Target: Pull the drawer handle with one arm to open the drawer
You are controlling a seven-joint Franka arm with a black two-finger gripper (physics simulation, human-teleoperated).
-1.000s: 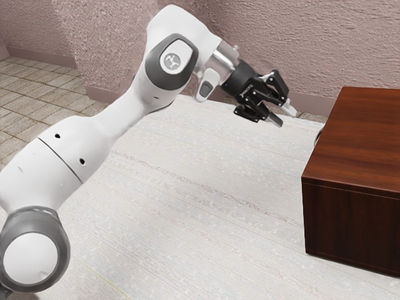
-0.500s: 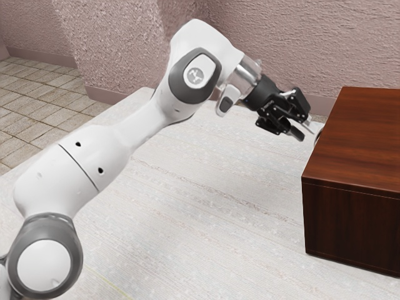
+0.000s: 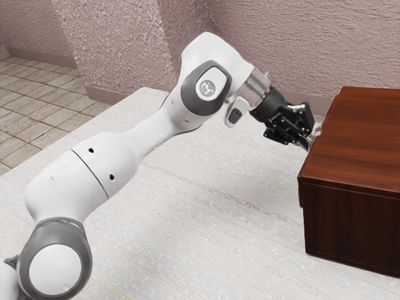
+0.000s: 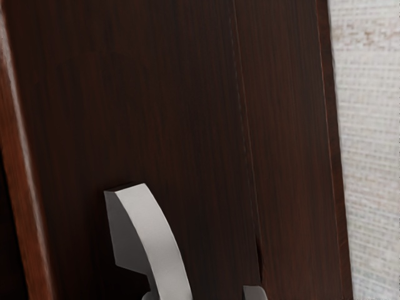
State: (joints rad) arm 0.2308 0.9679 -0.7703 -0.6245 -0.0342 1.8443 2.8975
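A dark wooden cabinet stands on the table at the exterior view's right, its drawer front turned toward the arm. My black gripper is right at that front's upper part, against the grey handle, of which a small bit peeks out beside the hand. From the wrist, the drawer front is very close. The curved grey handle rises from it just under the hand. A vertical seam runs through the wood beside the handle.
The pale table top stretches wide between the arm's base and the cabinet. A pink textured wall runs behind, and a tiled floor lies beyond the table at the exterior view's left.
My arm has stretched toward the exterior view's right, carrying the hand from mid-table up to the cabinet's front. The cabinet's upper front corner now sits slightly further left.
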